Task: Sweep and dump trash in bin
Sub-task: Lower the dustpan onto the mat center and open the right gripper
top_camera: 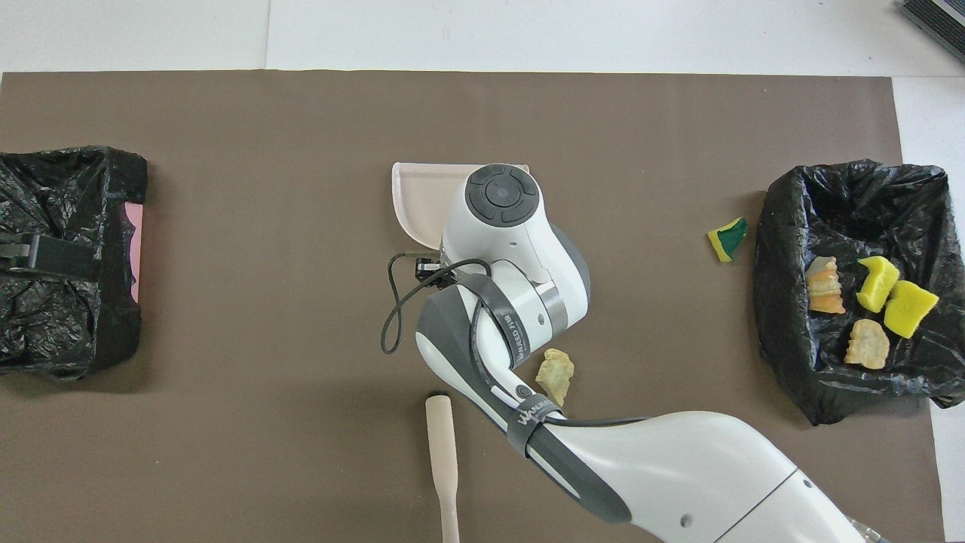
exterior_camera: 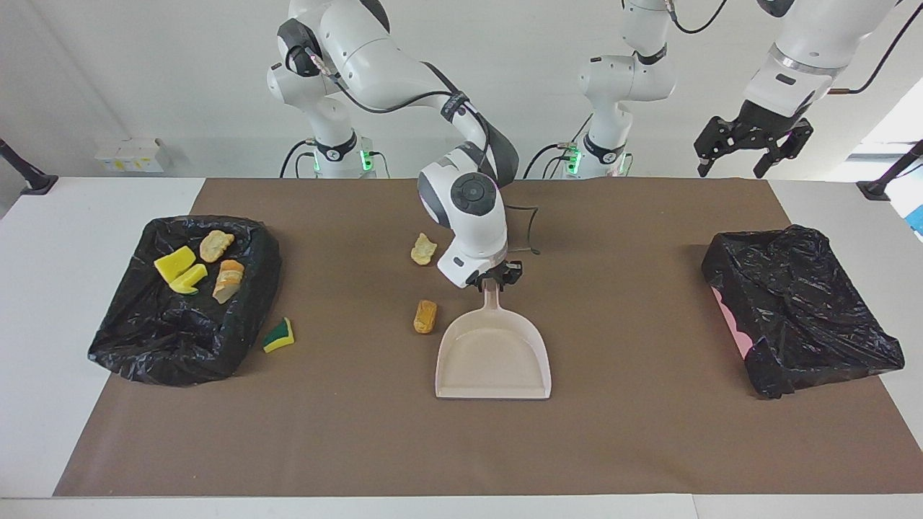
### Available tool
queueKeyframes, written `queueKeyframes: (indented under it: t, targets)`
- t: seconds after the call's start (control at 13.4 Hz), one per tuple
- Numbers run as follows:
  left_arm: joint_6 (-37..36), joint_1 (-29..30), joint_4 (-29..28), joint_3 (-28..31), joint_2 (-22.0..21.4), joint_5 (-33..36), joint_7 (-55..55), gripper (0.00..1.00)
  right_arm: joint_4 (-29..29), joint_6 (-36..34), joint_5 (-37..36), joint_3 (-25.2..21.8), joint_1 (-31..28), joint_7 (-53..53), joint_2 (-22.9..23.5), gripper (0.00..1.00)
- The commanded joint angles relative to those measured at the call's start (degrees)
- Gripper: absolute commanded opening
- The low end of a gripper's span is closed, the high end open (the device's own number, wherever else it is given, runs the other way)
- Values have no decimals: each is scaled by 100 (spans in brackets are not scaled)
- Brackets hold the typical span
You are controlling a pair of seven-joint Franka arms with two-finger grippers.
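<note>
At mid-table the right gripper (exterior_camera: 493, 280) lets go of the dustpan (exterior_camera: 493, 357) handle; next, scoop the orange-brown bun (exterior_camera: 425, 316) beside it. Four pieces lie in the bin (exterior_camera: 144, 346) (right arm's end). The left gripper (exterior_camera: 750, 144) waits raised, jaws apart.

A second black-lined bin (exterior_camera: 800, 310) sits on the brown mat (exterior_camera: 613, 432).

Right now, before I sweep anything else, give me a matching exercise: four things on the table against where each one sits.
Things:
1. dustpan
2. green-and-yellow sponge
3. yellow sponge blocks
4. orange-brown bun

Places:
A. inside the bin at the right arm's end
B. on the mat beside the dustpan
C. handle being released by the right claw
D. on the mat just outside the bin

Pairs: 1-C, 2-D, 3-A, 4-B.
</note>
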Motion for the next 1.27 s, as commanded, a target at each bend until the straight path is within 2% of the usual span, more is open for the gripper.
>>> queueKeyframes:
  t: [0.0, 0.15, 0.37, 0.6, 0.82, 1.04, 1.19]
  targets:
    - [152, -5, -173, -40, -125, 78, 15, 100, -126, -304, 166, 14, -110, 2, -351, 100]
    - [327, -14, -173, -48, -99, 78, 16, 100, -240, -761, 148, 14, -76, -15, -598, 100]
    - [634, -5, -199, -285, 50, 78, 16, 100, -889, -781, 96, 22, 249, 99, -1212, 100]
    - [1029, -14, -199, -671, 410, 78, -19, 100, -1706, -685, 34, 5, 635, 108, -1845, 100]
    - [1530, -5, -234, -1128, 823, 78, -281, 100, -2610, -133, -264, 14, 1013, 274, -2346, 100]
    - [1988, -14, -252, -1751, 1306, 165, -1220, 100, -3700, 431, -274, 22, 1382, 687, -2970, 100]
    - [2295, -40, -339, -2086, 1526, 314, -1897, 100, -4089, 616, -274, 22, 1629, 811, -3235, 100]
